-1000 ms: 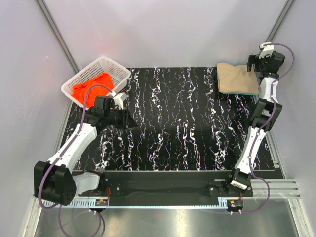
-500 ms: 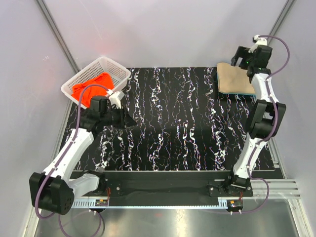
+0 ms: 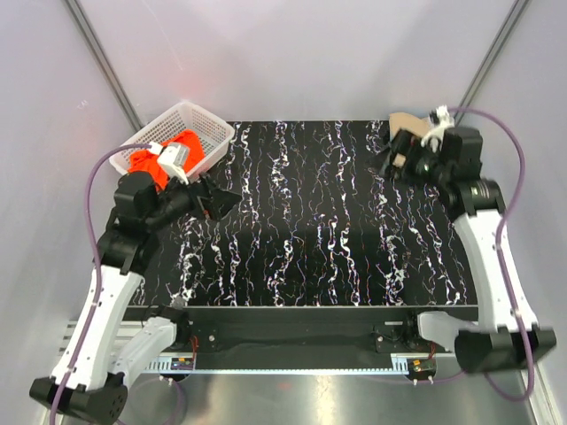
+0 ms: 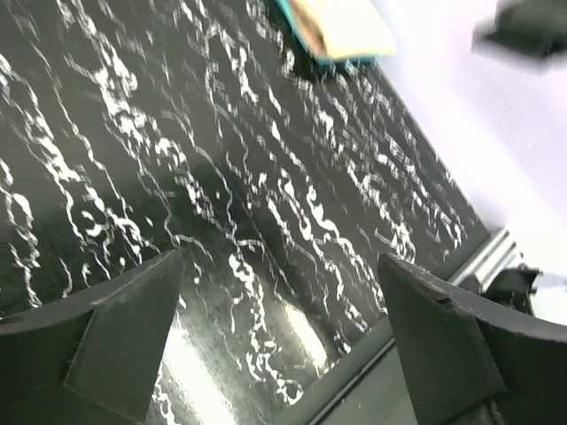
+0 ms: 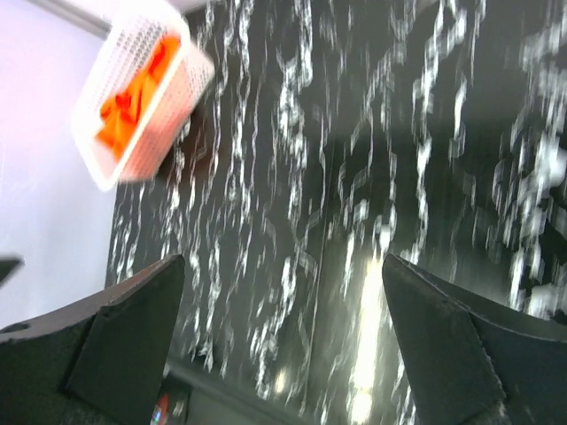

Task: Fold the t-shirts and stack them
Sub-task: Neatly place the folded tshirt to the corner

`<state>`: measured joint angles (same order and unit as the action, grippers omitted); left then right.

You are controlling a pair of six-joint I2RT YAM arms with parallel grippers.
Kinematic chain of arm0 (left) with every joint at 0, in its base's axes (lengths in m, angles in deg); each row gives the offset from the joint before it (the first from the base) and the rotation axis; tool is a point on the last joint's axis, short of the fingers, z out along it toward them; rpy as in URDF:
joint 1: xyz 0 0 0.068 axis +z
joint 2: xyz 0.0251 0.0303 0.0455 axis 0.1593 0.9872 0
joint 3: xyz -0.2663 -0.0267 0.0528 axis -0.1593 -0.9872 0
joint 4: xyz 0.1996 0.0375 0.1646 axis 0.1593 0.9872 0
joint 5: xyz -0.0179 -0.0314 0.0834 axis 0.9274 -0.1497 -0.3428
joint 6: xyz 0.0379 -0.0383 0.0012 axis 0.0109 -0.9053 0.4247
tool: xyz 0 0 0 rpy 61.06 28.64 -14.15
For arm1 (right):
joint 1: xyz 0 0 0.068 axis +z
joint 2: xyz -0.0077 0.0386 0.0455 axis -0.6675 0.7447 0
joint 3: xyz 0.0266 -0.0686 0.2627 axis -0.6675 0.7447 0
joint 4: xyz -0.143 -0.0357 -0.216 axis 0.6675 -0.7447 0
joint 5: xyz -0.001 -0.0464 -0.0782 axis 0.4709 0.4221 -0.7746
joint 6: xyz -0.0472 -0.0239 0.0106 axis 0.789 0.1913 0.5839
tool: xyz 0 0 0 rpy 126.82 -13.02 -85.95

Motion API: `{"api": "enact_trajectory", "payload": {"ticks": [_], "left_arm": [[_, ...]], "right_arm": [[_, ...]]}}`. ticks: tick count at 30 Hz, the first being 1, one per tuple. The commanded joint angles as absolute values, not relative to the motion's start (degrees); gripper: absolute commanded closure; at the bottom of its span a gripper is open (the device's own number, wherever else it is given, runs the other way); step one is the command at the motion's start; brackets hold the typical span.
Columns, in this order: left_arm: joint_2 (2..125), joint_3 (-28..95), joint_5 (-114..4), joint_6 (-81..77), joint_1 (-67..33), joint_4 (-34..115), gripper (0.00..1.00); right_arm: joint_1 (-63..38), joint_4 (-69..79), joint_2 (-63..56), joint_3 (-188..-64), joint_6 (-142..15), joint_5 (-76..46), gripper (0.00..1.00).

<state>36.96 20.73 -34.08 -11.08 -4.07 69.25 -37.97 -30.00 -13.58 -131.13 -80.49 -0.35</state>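
A folded tan t-shirt (image 4: 344,24) lies on a teal t-shirt (image 4: 304,39) at the table's back right corner. From above only a corner of the tan t-shirt (image 3: 406,119) shows behind my right arm. An orange-red t-shirt (image 3: 166,152) sits bunched in the white basket, and the right wrist view shows that same orange-red t-shirt (image 5: 131,88). My left gripper (image 3: 218,200) hangs open above the table's left side, beside the basket, holding nothing. My right gripper (image 3: 395,160) is open and empty, raised just in front of the folded pile. Both wrist views show bare table between wide jaws.
The white lattice basket (image 3: 193,110) stands at the back left corner, partly off the black marbled table (image 3: 310,221). Grey walls close in on three sides. A metal rail (image 4: 496,257) runs along the near table edge.
Both arms have lifted and turned inward. The right gripper swung from behind the tan t-shirt to its front. The left wrist rose toward the basket, and its jaws now stand wide.
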Motion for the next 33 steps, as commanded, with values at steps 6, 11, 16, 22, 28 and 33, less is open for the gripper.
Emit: {"api": "enact_trajectory", "payload": {"ticks": [6,11,16,22,28,33], "left_arm": [[29.88,20.64,-37.81,-12.17,-3.75,75.04,0.01],[24.52,17.65,-33.86,-13.13,-3.75,74.87,0.01],[20.90,16.85,-32.71,-14.45,-3.75,73.38,0.01],[20.90,17.20,-30.95,-15.51,-3.75,73.29,0.01],[20.29,16.85,-31.39,-14.98,-3.75,73.47,0.01],[19.76,16.50,-31.39,-15.25,-3.75,72.85,0.01]], "right_arm": [[-38.00,-40.94,-38.10,-121.00,-84.87,-4.22,0.00],[-38.00,-43.83,-40.07,-120.47,-83.64,-6.51,0.00],[-37.92,-45.25,-38.92,-120.47,-83.37,-4.75,0.00],[-37.92,-45.86,-39.88,-120.47,-82.67,-7.03,0.00],[-37.92,-46.13,-40.68,-120.03,-82.75,-7.22,0.00],[-38.00,-45.43,-41.03,-119.68,-83.90,-6.60,0.00]]}}
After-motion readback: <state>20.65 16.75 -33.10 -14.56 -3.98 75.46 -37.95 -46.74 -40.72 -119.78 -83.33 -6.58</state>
